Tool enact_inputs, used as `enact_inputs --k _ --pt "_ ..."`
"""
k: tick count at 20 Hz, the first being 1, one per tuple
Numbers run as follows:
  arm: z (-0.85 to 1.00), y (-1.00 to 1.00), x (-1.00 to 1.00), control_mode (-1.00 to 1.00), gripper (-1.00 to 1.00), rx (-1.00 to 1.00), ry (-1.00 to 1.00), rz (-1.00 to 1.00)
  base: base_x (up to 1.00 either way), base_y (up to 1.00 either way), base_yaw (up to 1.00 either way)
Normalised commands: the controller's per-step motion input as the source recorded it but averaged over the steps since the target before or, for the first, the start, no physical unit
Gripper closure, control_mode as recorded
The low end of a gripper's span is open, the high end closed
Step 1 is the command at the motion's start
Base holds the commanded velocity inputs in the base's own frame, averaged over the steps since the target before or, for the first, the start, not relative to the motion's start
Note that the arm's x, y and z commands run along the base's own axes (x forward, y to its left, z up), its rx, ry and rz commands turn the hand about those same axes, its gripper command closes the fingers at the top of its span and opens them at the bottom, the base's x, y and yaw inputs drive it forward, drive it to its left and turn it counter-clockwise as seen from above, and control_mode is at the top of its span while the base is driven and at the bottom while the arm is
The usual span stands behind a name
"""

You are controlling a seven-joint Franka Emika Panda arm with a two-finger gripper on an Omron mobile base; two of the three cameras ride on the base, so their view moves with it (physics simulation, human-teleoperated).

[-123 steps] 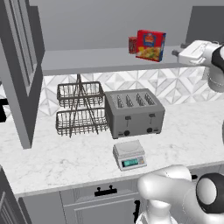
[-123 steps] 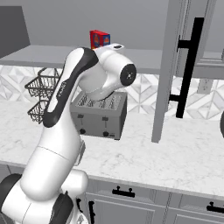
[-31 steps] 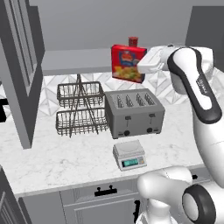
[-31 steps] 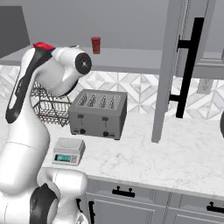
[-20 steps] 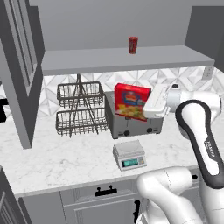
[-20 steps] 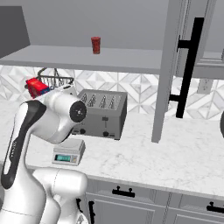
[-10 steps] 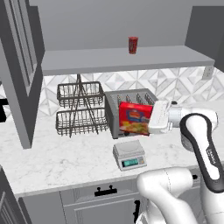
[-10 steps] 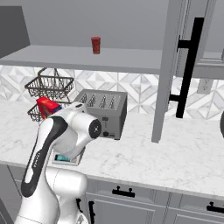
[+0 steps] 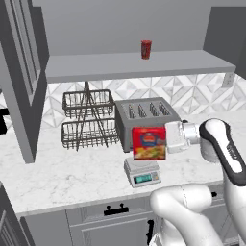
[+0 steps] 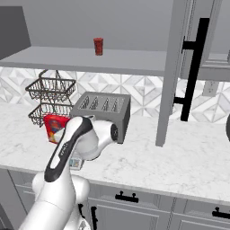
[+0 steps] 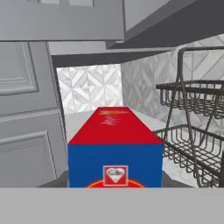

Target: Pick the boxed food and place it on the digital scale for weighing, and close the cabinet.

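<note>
Pincer (image 9: 166, 139) clamped on the boxed food (image 9: 149, 142), which we hold upright just above the digital scale (image 9: 142, 172) below it; released tilted or off-centre, we judge it could topple onto the table (image 9: 72, 175).

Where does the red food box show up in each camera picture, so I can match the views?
Left base view: the boxed food is at centre, held upright just above the digital scale, in front of the toaster.
Right base view: it peeks out at left, behind the arm, below the wire baskets.
Hand view: its narrow side fills the lower centre.
Shared landmark: the wire baskets.
</note>
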Motion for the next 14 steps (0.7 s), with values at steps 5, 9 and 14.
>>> enact_inputs --k 5,9,14 --pt "-0.73 -0.09 0.35 -1.00 1.00 0.00 -0.12 0.07 0.00 0.00 0.00" --pt "-0.52 0.00 0.52 -1.00 1.00 0.00 0.00 0.00 0.00 0.00 0.00" --pt "-0.32 0.00 0.33 -1.00 1.00 0.00 0.00 0.00 0.00 0.00 0.00"
